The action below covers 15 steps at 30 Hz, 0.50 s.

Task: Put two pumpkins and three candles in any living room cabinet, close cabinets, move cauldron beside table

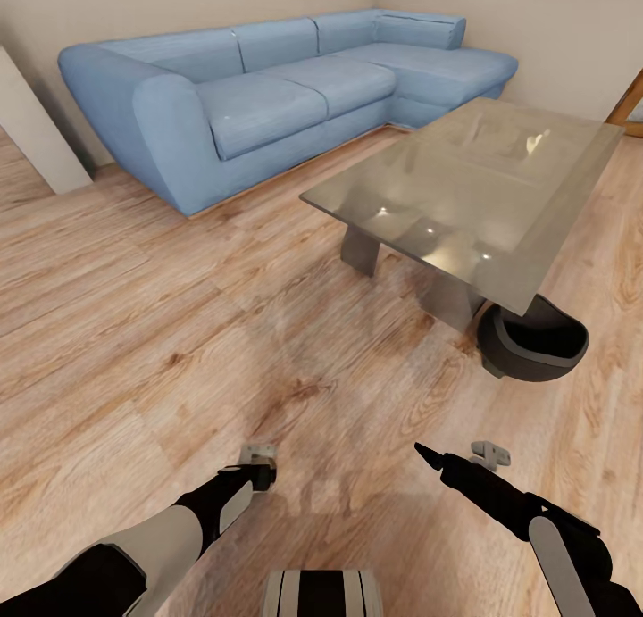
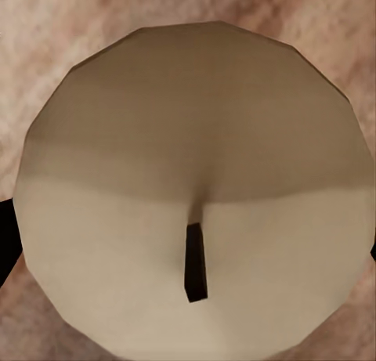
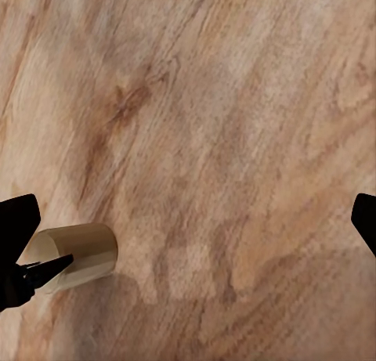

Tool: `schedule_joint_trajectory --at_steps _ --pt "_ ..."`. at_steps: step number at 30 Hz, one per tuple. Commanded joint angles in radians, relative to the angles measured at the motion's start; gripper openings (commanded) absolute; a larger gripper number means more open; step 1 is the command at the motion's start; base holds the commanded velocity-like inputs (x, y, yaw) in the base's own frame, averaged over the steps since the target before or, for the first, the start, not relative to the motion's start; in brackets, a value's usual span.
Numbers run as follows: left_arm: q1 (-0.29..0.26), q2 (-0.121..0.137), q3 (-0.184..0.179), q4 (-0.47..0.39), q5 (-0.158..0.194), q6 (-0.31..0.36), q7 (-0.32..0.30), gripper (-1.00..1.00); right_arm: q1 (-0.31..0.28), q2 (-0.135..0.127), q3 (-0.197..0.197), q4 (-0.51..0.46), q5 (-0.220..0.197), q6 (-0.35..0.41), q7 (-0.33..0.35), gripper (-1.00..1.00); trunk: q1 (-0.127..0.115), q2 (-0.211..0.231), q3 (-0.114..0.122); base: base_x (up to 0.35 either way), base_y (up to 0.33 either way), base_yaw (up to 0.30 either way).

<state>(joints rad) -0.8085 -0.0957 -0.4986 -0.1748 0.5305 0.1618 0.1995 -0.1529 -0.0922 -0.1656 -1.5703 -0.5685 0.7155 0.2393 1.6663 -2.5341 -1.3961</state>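
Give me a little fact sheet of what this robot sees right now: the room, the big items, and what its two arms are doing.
Floor: light wood planks
Seating: blue fabric corner sofa, at the far wall
Table: rectangular glossy glass-topped table on a dark base, in front of the sofa
Pot: squat matte-black cauldron on the floor, at the table's near corner, partly under its edge
Left arm: beige cylindrical candle with a dark wick close between its dark fingers
Right arm: fingers spread wide above the floor, nothing between them
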Motion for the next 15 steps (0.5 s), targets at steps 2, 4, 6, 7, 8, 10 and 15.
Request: schedule_joint_trajectory --at_steps 2,4,6,7,8,10,15 --pt "0.0 0.001 -0.008 -0.002 0.009 0.006 0.006 -1.0 0.0 0.0 -0.002 0.0 0.001 0.006 0.005 1.0 0.0 0.0 -0.001 0.0 0.0 0.0" --pt "0.0 0.001 -0.008 -0.002 0.009 0.006 0.006 -1.0 0.0 0.0 -0.002 0.0 0.001 0.006 0.005 1.0 0.0 0.0 -0.001 0.0 0.0 0.0" --pt "0.0 0.001 -0.008 -0.002 0.008 0.006 0.006 -1.0 0.0 0.0 -0.002 0.0 0.001 0.006 0.005 1.0 0.0 0.0 -0.001 0.0 0.0 0.0" --pt "0.0 0.001 -0.008 -0.002 0.008 0.007 0.006 -1.0 0.0 0.0 -0.002 0.0 0.001 0.006 0.005 1.0 -0.001 0.0 0.003 0.0 0.0 0.0" --pt "0.0 0.001 -0.008 -0.002 0.008 0.007 0.006 -1.0 0.0 0.0 -0.002 0.0 0.001 0.006 0.005 1.0 -0.001 0.0 0.007 0.0 0.0 0.0" --pt "0.0 0.001 -0.008 -0.002 0.008 0.009 0.006 -1.0 0.0 0.0 -0.001 0.0 0.001 0.006 0.005 1.0 -0.002 0.001 0.015 0.0 0.0 0.0" --pt "0.0 0.001 -0.007 -0.002 0.01 0.012 0.005 -1.0 0.0 0.0 -0.002 0.0 0.002 0.006 0.005 1.0 -0.004 0.002 0.034 0.0 0.0 0.0"
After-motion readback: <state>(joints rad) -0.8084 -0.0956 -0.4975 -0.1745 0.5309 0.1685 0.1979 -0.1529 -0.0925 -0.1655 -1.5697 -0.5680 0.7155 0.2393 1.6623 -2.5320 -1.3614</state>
